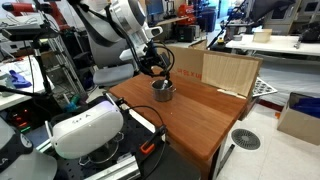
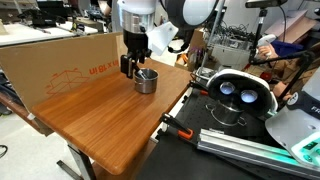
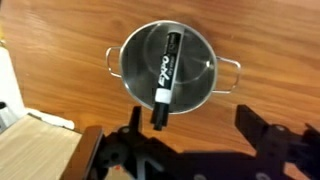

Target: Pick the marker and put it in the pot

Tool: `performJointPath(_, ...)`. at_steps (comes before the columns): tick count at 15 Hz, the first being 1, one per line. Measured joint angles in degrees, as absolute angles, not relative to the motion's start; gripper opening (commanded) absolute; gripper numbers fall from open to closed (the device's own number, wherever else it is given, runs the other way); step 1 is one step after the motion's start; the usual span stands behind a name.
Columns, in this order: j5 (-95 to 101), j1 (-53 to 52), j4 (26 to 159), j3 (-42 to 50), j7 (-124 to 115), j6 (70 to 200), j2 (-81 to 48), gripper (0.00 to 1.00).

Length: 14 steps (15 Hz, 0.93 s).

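Observation:
A small shiny steel pot [image 3: 200, 48] with two side handles stands on the wooden table, seen from straight above in the wrist view. A black Expo marker [image 3: 165, 68] lies slanted inside it, its lower end sticking out over the near rim. My gripper [image 3: 193, 125] hangs just above the pot with its fingers spread wide and the marker's lower end between them. The pot [image 1: 163, 91] [image 2: 146, 82] and the gripper [image 1: 154, 66] [image 2: 133, 64] above it show in both exterior views. The marker can be made out there.
A large cardboard box [image 1: 230, 70] [image 2: 60, 58] stands along the table's back edge close to the pot. The wooden table [image 1: 200, 115] [image 2: 110, 120] extends in front. A white headset-like device [image 1: 85, 125] [image 2: 237, 92] and cables lie beside the table.

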State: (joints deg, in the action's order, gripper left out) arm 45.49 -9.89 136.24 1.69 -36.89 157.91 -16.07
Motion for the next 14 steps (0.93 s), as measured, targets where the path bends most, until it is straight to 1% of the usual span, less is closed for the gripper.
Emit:
performJointPath(4, 38.0, -8.4, 136.7, -0.4, -29.0, 157.9, -14.3, 1.00)
performJointPath(8, 27.2, -7.5, 138.6, -1.6, -16.9, 156.5, -8.8, 1.00)
performJointPath(14, 10.0, -7.4, 139.3, -3.0, 1.7, 144.1, 2.1, 1.00)
